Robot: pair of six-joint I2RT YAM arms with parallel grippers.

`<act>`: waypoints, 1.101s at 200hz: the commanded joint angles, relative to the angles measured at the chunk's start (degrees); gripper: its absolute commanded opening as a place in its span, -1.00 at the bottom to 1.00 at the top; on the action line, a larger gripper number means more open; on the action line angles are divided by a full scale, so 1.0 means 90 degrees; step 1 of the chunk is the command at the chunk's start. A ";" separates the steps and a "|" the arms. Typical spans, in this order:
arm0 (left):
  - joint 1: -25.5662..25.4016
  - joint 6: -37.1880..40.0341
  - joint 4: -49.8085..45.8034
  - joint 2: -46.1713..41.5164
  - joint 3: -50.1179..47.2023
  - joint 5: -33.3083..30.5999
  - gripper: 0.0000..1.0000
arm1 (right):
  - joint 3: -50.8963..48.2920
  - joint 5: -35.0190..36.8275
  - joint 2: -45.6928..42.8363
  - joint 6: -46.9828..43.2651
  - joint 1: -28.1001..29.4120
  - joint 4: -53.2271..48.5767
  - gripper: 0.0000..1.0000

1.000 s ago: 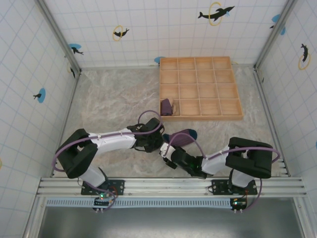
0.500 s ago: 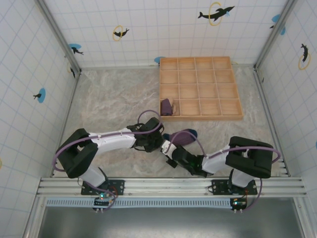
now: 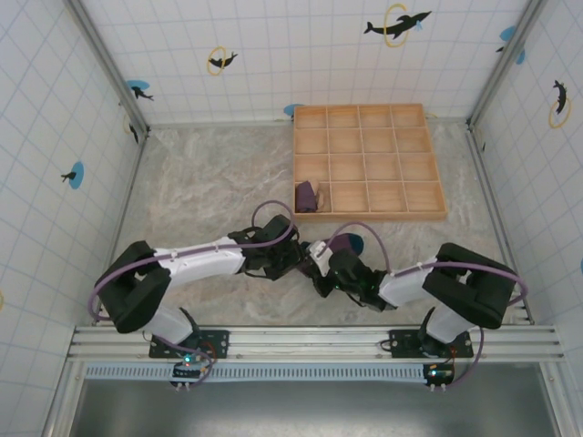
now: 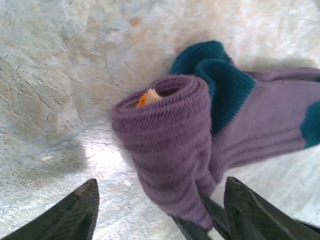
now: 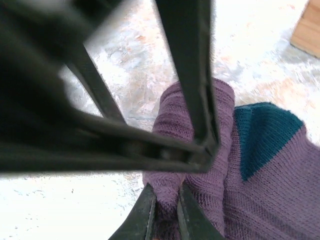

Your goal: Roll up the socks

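Your left end effector [image 4: 161, 182] is standing open, its two dark fingers [image 4: 80, 212] spread wide on either side of the sock [image 4: 170, 135] and not touching it. Your right end effector [image 5: 166, 192] is closed and pinching a fold of the sock [image 5: 260, 190] between its fingertips, at the near end of the rolled part. Blurred dark bars are crossing close in front of the right wrist camera, over the same roll.

The sock is purple with teal patches. One end is wound into a thick roll that is standing up off the worktop [image 4: 45, 75]. A scrap of orange is showing in the roll's open end. The rest is lying flat and trailing away to the right.

From above, you are holding the two end effectors [image 3: 293, 259] [image 3: 321, 266] just beside each other at the near middle of the worktop [image 3: 209, 182], with the sock [image 3: 344, 244] reaching out on their far right side.

Farther back on the right, a wooden tray [image 3: 369, 216] of square compartments is sitting, and its near-left compartment is holding a small purple bundle [image 3: 307, 196].
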 commanded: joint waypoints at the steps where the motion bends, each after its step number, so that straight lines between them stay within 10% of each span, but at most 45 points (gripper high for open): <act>1: -0.0024 0.0082 0.0056 -0.0331 -0.0026 -0.0239 0.43 | -0.0308 -0.1205 -0.0037 0.1019 -0.0453 -0.0267 -1.00; 127: -0.0190 0.0529 0.1204 -0.0461 -0.0559 -0.0266 0.19 | -0.2052 -0.1947 0.0173 0.5619 -0.1584 0.3066 -1.00; 220: -0.0415 0.0876 0.2192 0.0459 -0.0436 0.0036 -0.01 | -0.2724 -0.0545 -0.1400 0.6739 -0.1616 0.0594 -1.00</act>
